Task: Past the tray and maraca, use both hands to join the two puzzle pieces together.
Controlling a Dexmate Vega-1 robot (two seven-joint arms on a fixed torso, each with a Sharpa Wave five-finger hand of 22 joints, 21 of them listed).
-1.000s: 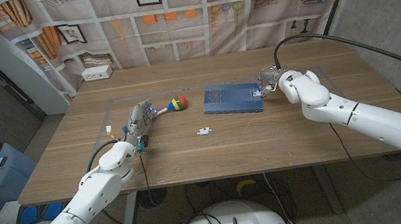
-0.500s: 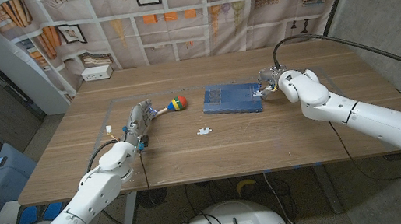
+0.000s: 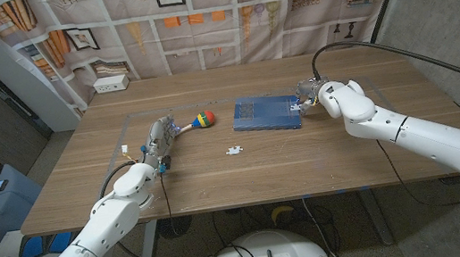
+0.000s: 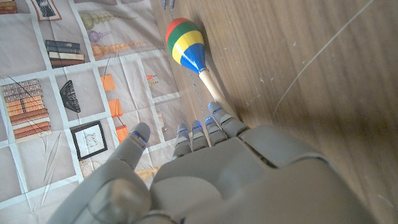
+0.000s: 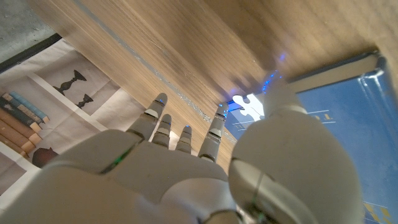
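Your right hand (image 3: 309, 94) has its thumb and index finger around a puzzle piece (image 5: 249, 107) at the edge of the blue tray (image 3: 266, 113); pinch it gently by its edges.

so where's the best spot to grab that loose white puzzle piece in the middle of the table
Probably by its outer edges, coming straight down from above: the puzzle piece lies flat on the bare table, thin and small, so a fingertip pinch across its width suits it.

The head camera looks down over the whole table (image 3: 218, 171). Each wrist camera peers close along its hand; left shares the maraca (image 3: 197, 120) (image 4: 186, 46), right the tray (image 3: 266, 113) (image 5: 348, 118)
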